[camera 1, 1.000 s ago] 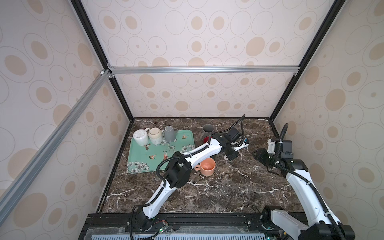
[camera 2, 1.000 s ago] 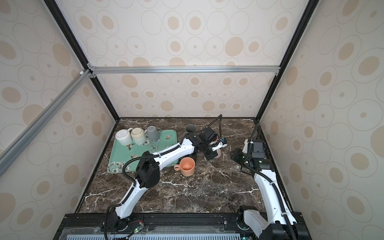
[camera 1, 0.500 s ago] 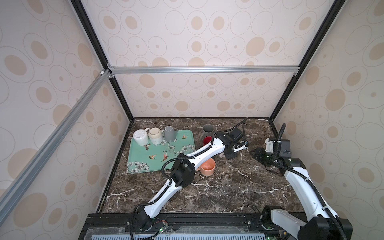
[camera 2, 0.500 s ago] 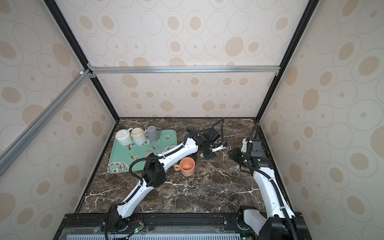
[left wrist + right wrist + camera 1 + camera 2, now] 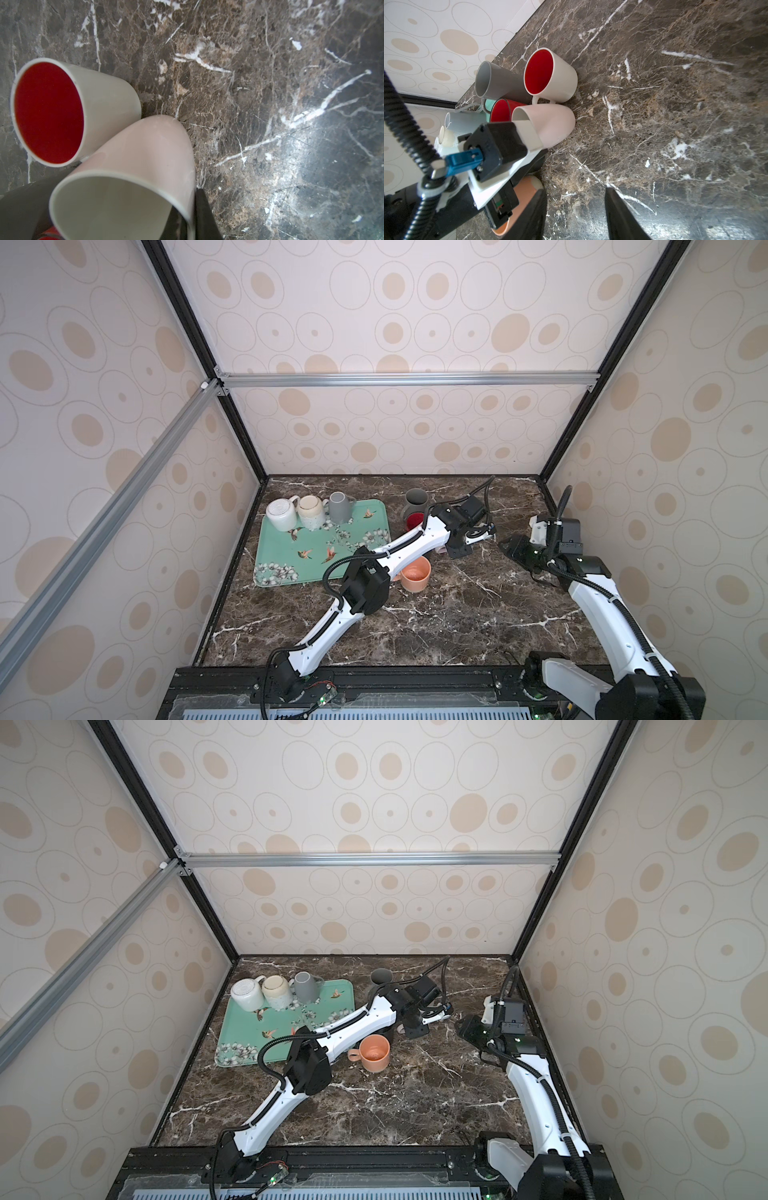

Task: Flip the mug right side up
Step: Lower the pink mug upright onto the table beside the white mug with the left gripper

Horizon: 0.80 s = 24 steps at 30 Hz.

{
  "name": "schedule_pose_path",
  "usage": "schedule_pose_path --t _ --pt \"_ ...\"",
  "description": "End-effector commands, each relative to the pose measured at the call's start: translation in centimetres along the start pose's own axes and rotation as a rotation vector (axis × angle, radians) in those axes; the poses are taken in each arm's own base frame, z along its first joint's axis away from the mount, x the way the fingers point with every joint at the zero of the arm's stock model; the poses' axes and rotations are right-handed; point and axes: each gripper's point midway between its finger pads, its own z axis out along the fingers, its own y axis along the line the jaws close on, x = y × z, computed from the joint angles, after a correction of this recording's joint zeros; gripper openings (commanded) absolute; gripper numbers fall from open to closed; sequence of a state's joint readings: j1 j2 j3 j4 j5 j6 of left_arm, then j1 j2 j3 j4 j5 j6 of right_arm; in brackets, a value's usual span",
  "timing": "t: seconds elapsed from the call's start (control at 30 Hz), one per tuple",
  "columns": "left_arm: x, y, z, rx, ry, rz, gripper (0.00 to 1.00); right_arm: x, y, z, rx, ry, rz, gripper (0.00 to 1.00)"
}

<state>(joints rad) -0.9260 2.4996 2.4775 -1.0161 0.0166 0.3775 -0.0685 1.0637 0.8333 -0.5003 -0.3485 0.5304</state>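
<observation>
Left gripper (image 5: 189, 212) pinches the wall of the pink mug (image 5: 145, 149) at its rim. One dark finger (image 5: 204, 218) lies outside and the other inside the mug, so the jaws stand almost together with only that wall between them. The pink mug stands mouth up with its base on the marble table (image 5: 270, 104). It is off the green tray (image 5: 282, 549), past the tray edge that faces the right arm and toward that edge's far end. In both top views the left wrist hides most of it.

Three more mugs stand in the same cluster off the tray. A white mug with a red inside (image 5: 550, 76) is upright, just beside the pink mug. A dark grey mug (image 5: 413, 508) stands off the tray's far corner, and a small red-lined mug (image 5: 500, 110) is wedged among them. An orange mug (image 5: 415, 574) stands upright off the near end of the same tray edge.

Along the tray's far edge sit a round white mug (image 5: 280, 514), a cream mug (image 5: 311, 512) and a light grey mug (image 5: 340, 508). Well away from the tray, over bare marble, the right gripper (image 5: 577, 216) hangs with its jaws parted and nothing between them.
</observation>
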Motion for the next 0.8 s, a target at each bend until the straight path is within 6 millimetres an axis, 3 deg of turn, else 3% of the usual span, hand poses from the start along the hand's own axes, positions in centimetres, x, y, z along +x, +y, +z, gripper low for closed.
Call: schedule_pose_path --t 0.0,0.37,0.77 --pt "-0.1 -0.1 -0.8 -0.012 0.005 0.039 0.15 0.1 0.1 -0.2 -0.016 -0.004 0.005 0.49" --pt "0.0 0.2 -1.4 -0.029 0.009 0.013 0.29 0.3 0.3 -0.3 -0.027 0.001 0.008 0.49" --pt "-2.7 0.8 -4.1 -0.031 -0.114 -0.027 0.40 0.3 0.7 -0.9 -0.038 -0.002 -0.001 0.49"
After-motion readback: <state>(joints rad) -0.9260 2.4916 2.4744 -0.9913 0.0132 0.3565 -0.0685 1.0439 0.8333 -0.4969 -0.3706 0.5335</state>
